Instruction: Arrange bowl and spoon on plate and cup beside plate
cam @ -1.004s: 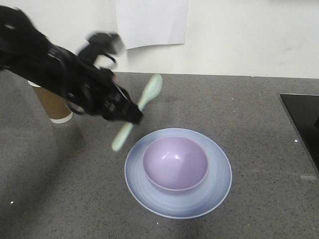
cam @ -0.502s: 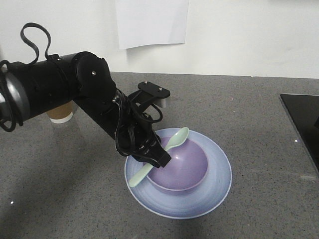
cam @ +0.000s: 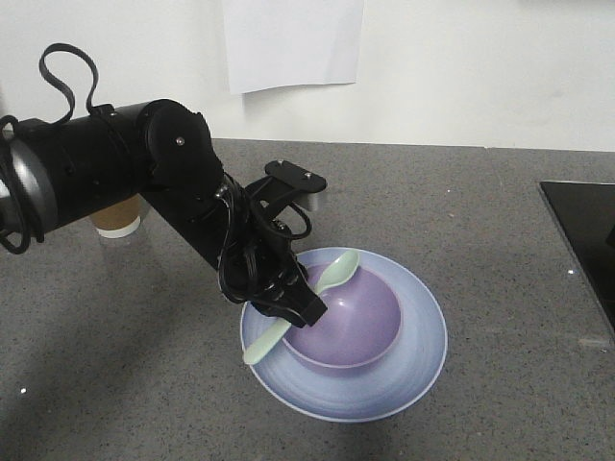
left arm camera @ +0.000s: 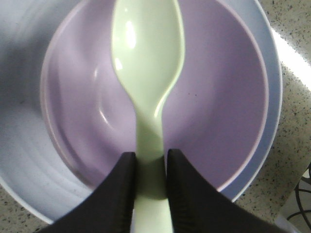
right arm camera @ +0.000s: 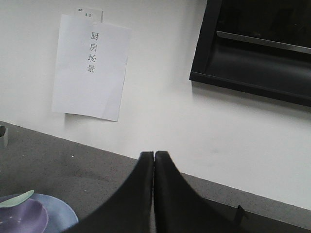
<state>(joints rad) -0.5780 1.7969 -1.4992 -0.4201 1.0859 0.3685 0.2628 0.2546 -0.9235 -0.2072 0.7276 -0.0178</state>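
Note:
The lavender bowl (cam: 351,322) sits in the middle of the pale blue plate (cam: 413,370). My left gripper (cam: 306,312) is shut on the handle of the mint spoon (cam: 332,279), whose scoop hangs over the bowl. In the left wrist view the spoon (left arm camera: 148,73) runs up from the gripper (left arm camera: 149,162) across the bowl (left arm camera: 218,97), with the plate (left arm camera: 22,170) below. The brown cup (cam: 117,219) stands at the back left, mostly hidden behind the arm. My right gripper (right arm camera: 154,158) is shut on nothing, up off the counter, with bowl (right arm camera: 22,218), spoon tip (right arm camera: 17,198) and plate (right arm camera: 60,216) at lower left.
A black cooktop (cam: 586,226) lies at the counter's right edge. A white paper sheet (cam: 293,43) hangs on the back wall, seen also from the right wrist as the paper sheet (right arm camera: 91,68), beside a dark wall cabinet (right arm camera: 257,43).
Earlier the left arm held the spoon high at the back left. It has swung down to the bowl's left rim and then lowered the spoon slightly.

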